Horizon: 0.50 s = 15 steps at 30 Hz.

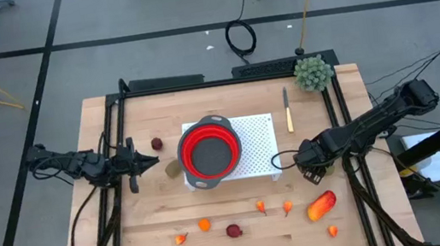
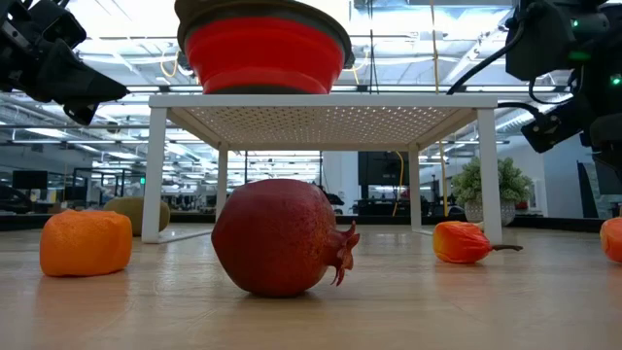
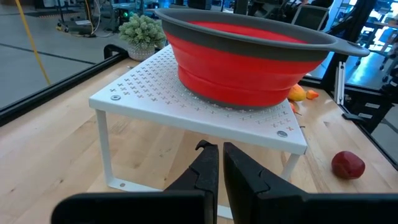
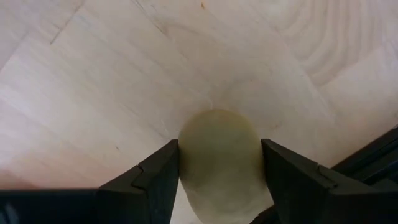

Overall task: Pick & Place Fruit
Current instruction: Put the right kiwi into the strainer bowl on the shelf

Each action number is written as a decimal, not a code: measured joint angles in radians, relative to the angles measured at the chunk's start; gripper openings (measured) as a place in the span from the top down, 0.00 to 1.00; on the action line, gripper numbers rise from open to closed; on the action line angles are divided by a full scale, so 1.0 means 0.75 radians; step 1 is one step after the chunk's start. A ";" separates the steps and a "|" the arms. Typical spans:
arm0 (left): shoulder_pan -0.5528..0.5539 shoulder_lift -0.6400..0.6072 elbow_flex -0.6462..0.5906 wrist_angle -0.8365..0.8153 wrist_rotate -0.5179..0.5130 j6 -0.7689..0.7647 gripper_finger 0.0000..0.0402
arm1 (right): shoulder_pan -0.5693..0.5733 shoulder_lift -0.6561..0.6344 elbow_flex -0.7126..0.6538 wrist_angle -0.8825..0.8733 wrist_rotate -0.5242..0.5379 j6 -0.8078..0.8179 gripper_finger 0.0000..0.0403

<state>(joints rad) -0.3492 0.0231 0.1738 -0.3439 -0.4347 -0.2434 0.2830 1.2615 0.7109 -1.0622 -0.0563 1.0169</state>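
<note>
My right gripper (image 4: 219, 148) stands right of the white rack (image 1: 255, 157), over the table (image 1: 351, 135), shut on a pale yellow-green oval fruit piece (image 4: 219, 165). My left gripper (image 3: 215, 167) is shut and holds nothing. It hovers left of the rack (image 3: 161, 93), pointing at it (image 1: 146, 161). A red bowl (image 1: 209, 151) sits on the rack. On the wood lie a brown kiwi oval (image 1: 173, 169), dark red balls (image 1: 157, 144) (image 1: 233, 231), small orange bits (image 1: 204, 224) (image 1: 287, 207) and a red-orange oblong (image 1: 321, 205). My right gripper pinches the pale oval piece between its two fingers (image 4: 163, 171), one on each long side (image 4: 186, 155). The fingers come from above, pointing down at the wood. The piece's rounded end sticks out past the fingertips and throws a shadow on the table below.
A green bushy ball (image 1: 313, 74) sits at the far right corner, with a slim knife (image 1: 287, 109) beside the rack. A black frame (image 1: 345, 123) runs along the table's sides. In the low view a dark red ball (image 2: 282, 236) lies nearest, between orange pieces (image 2: 86, 241) (image 2: 466, 241).
</note>
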 joint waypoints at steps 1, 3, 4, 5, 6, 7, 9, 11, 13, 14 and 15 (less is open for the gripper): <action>0.000 0.000 0.000 0.000 0.000 0.000 0.95 | 0.000 -0.011 0.003 -0.002 0.001 -0.007 0.49; 0.000 0.000 0.000 0.001 0.000 0.000 0.95 | 0.000 -0.036 0.020 -0.005 0.001 -0.011 0.50; 0.000 0.000 0.000 0.003 0.000 0.000 0.95 | 0.000 -0.050 0.031 -0.004 0.005 -0.014 0.50; 0.000 0.000 0.000 0.004 0.000 0.000 0.95 | 0.000 -0.064 0.044 -0.004 0.007 -0.016 0.50; 0.000 0.000 0.000 0.005 0.000 0.000 0.95 | 0.000 -0.078 0.058 -0.005 0.008 -0.019 0.50; 0.000 0.000 0.000 0.005 0.000 0.000 0.95 | 0.000 -0.093 0.073 -0.005 0.014 -0.023 0.50; 0.000 0.000 0.000 0.006 0.000 0.000 0.95 | 0.000 -0.125 0.103 -0.007 0.040 -0.027 0.50; 0.000 0.000 0.000 0.006 0.000 0.000 0.95 | 0.000 -0.160 0.131 -0.006 0.044 -0.047 0.50; -0.001 0.000 0.000 0.006 0.000 0.000 0.95 | 0.000 -0.192 0.151 -0.006 0.043 -0.083 0.50; -0.001 0.000 0.000 0.007 0.000 0.000 0.95 | 0.000 -0.208 0.161 -0.006 0.041 -0.101 0.50; 0.000 0.000 0.000 0.007 0.001 -0.001 0.95 | 0.000 -0.224 0.169 -0.006 0.040 -0.123 0.50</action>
<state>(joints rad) -0.3493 0.0231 0.1738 -0.3390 -0.4340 -0.2442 0.2832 1.0937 0.8376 -1.0668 -0.0265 0.9243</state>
